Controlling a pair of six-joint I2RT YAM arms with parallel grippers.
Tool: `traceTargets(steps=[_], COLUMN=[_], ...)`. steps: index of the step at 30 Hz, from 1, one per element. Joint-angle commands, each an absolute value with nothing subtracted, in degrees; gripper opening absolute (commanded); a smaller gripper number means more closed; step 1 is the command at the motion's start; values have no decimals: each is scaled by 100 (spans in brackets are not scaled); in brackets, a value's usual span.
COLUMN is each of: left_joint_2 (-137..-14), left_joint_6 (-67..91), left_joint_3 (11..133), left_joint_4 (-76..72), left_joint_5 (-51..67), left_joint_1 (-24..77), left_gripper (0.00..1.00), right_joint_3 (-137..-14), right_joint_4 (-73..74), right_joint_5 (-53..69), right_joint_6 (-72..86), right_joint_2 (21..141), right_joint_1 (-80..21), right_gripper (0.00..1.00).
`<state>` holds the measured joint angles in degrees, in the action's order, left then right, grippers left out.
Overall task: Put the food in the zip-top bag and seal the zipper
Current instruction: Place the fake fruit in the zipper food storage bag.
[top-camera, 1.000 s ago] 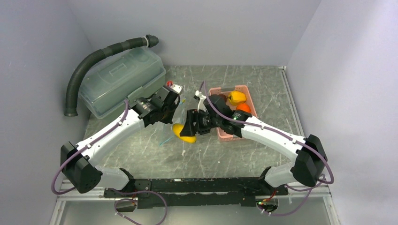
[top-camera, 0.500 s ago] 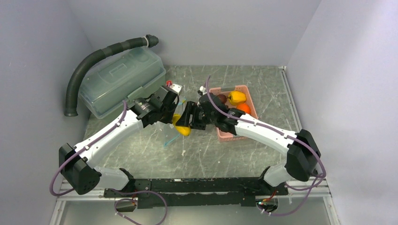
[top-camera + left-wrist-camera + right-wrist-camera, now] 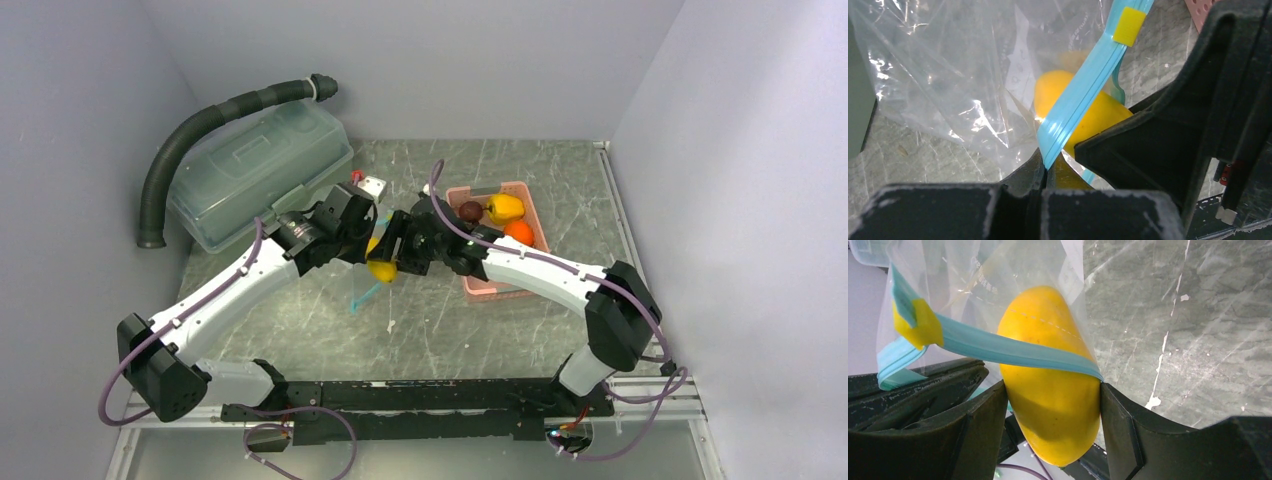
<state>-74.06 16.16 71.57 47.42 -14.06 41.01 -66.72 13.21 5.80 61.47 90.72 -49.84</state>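
Note:
My left gripper [image 3: 362,232] is shut on the teal-blue zipper strip [image 3: 1083,90] of the clear zip-top bag [image 3: 948,75] and holds the bag up off the table. My right gripper [image 3: 392,252] is shut on a yellow oval fruit [image 3: 1050,375] whose far end sits inside the bag's mouth, with the zipper strip [image 3: 998,347] lying across it. The fruit also shows in the left wrist view [image 3: 1088,120] and in the top view [image 3: 382,268]. A yellow slider tab [image 3: 918,325] sits on the strip. In the pink basket [image 3: 478,285] lie a yellow fruit [image 3: 505,208], an orange one [image 3: 518,231] and a brown-red ball [image 3: 471,211].
A large translucent grey-green lidded box [image 3: 262,172] stands at the back left with a black corrugated hose [image 3: 200,130] curving over it. The pink basket is just right of the two grippers. Grey walls close in the table on three sides.
My right gripper has carried the yellow fruit down and to the left, from beside the bag into its mouth. My left gripper has kept hold of the bag and lifted slightly.

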Motion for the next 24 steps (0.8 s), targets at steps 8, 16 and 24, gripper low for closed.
traceTargets(steps=[8,16,24], left_joint_2=[-7303,-7331,-7346], left_joint_6=[1600,1608,1630], left_joint_3=[7172,7172,7168], left_joint_4=[4555,4570,4581], left_joint_5=[-1308,-1309,-1390], left_joint_1=[4111,4108,4111], left_gripper=[0,0,0], right_joint_3=[-7047,-6961,-6855], right_joint_4=[882,852,824], right_joint_5=[425,370,378], right_joint_6=[6348,6353,6327], right_joint_2=[9088,8960,8826], right_joint_1=[-5001,-5009,-5010], right_gripper=[64,81,82])
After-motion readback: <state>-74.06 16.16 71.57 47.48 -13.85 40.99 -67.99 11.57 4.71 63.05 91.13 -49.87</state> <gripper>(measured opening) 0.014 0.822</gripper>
